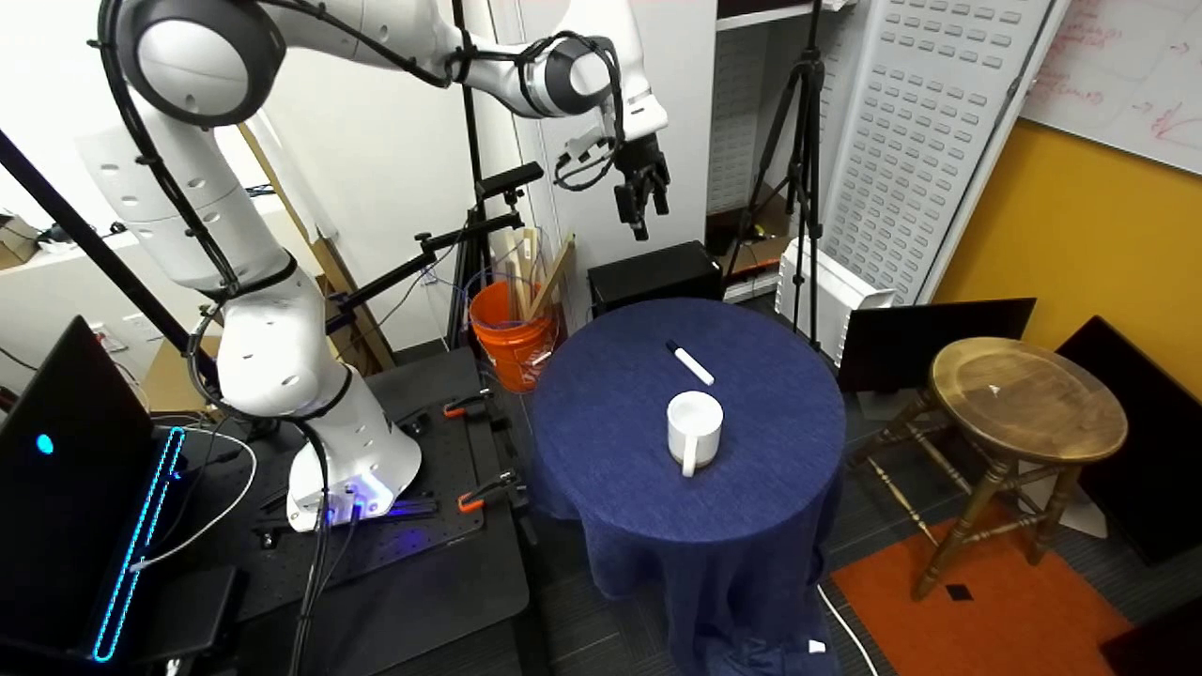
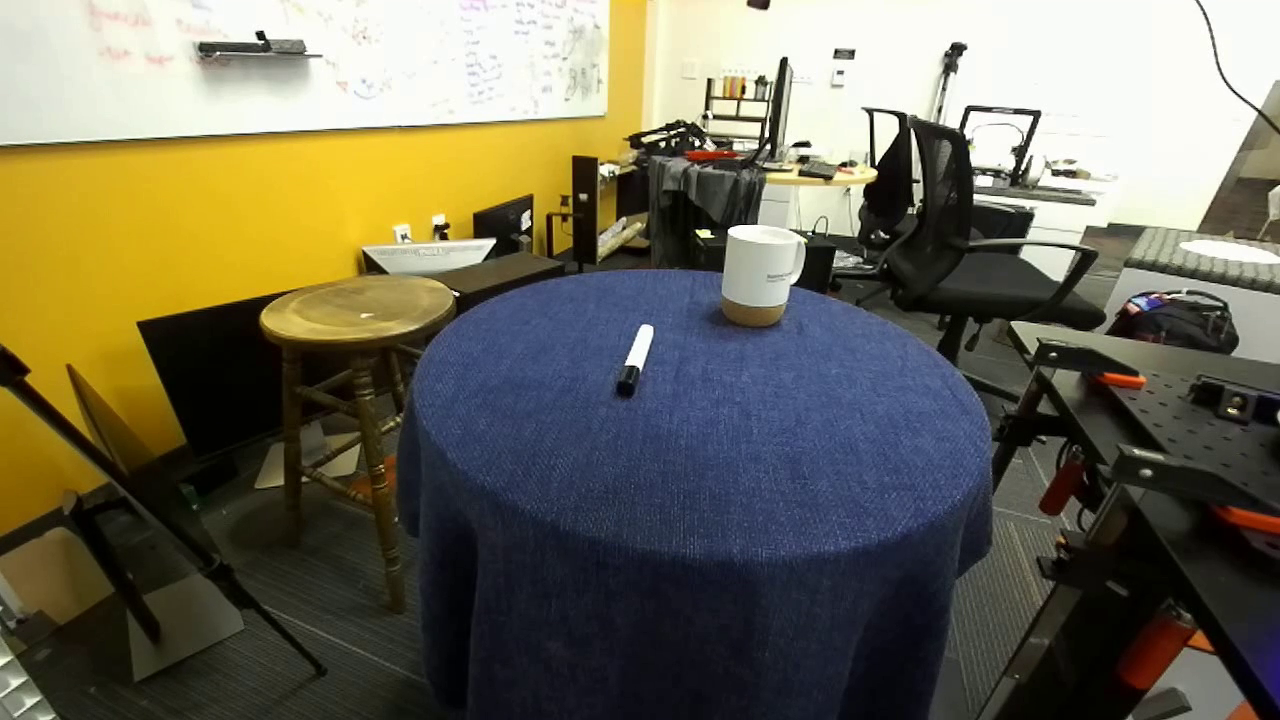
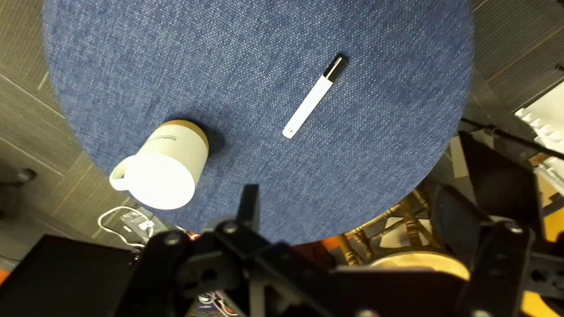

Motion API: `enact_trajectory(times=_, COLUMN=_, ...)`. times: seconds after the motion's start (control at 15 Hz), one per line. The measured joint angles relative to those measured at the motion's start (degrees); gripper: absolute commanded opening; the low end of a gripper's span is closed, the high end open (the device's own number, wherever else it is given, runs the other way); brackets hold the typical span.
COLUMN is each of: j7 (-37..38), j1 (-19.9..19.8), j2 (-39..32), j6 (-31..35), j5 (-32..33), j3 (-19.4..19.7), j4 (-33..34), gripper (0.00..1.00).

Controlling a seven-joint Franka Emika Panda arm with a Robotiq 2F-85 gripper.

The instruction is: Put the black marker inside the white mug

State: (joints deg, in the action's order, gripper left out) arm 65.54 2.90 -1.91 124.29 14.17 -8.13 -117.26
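In an exterior view, the fingers (image 1: 639, 225) are held high, about 11 o'clock from the black marker (image 1: 693, 365), which is laid on the tabletop (image 1: 601, 404) with the white mug (image 1: 695, 427) at its 6 o'clock; the mug could be toppled by too low a carry. In an exterior view, the marker's cap (image 2: 627, 381) is aimed between 6 and 7 o'clock; the marker could be rolled by an off-centre pinch. In the wrist view, the fingers are spread wide, nothing gripped; the mug's mouth (image 3: 161, 182) is washed out by glare, so aim could be misjudged.

marker (image 3: 313, 99) on table (image 3: 374, 145) | mug (image 3: 165, 160) on table | wrist view: mug left of marker
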Motion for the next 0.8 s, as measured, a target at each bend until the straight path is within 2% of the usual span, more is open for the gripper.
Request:
enact_trajectory(times=0.2, j7=9.2, j1=0.2, j2=-3.1, j6=1.5, j5=0.5, j3=1.4, j4=0.7, gripper=1.0)
enact_trajectory(times=0.8, j7=9.7, j1=0.8, j2=-3.7, j6=0.8, j5=0.5, j3=2.2, j4=0.7, gripper=1.0)
